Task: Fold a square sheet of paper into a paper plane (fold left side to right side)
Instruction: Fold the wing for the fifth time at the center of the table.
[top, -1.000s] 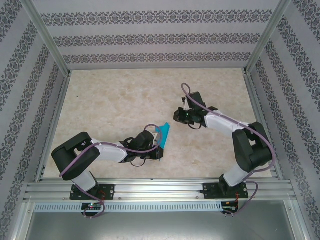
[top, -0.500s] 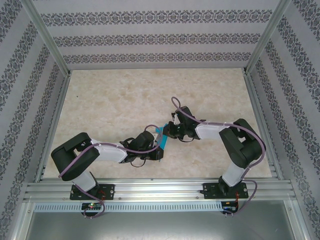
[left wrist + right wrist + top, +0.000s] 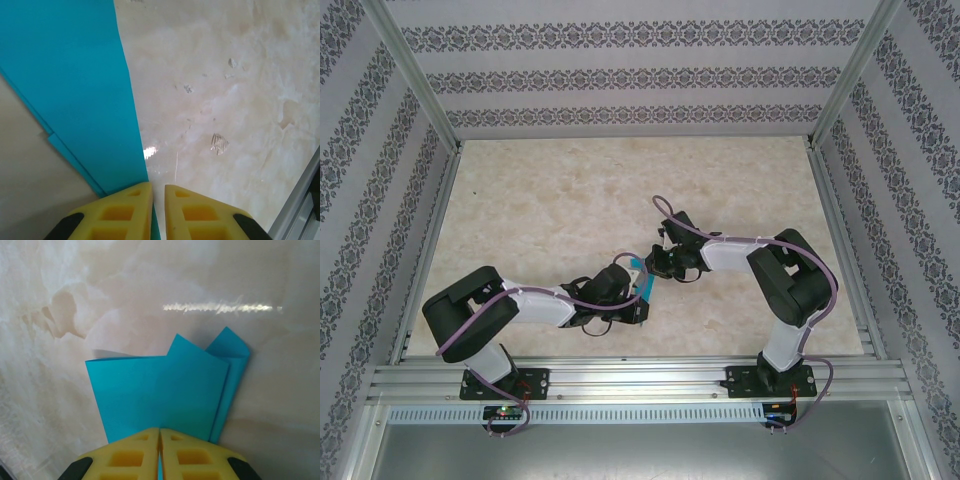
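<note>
The teal-blue folded sheet of paper (image 3: 639, 271) stands between the two grippers near the table's middle front. My right gripper (image 3: 655, 266) reaches in from the right. In the right wrist view its yellow fingers (image 3: 135, 452) are pressed together on the paper's near edge, at the right gripper (image 3: 159, 431). The folded paper (image 3: 160, 390) fans out ahead with a curled flap at the right. My left gripper (image 3: 158, 187) shows a narrow gap between its pads. The paper (image 3: 65, 75) runs along the left pad's inner face and table shows through the gap.
Beige marbled table (image 3: 550, 200) lies all around. A metal rail (image 3: 640, 380) crosses the near edge, and patterned walls enclose the back and sides. A rail edge (image 3: 300, 205) sits at the lower right of the left wrist view.
The right arm has swung left from mid-table to the paper held up by the left gripper. The left arm has barely moved.
</note>
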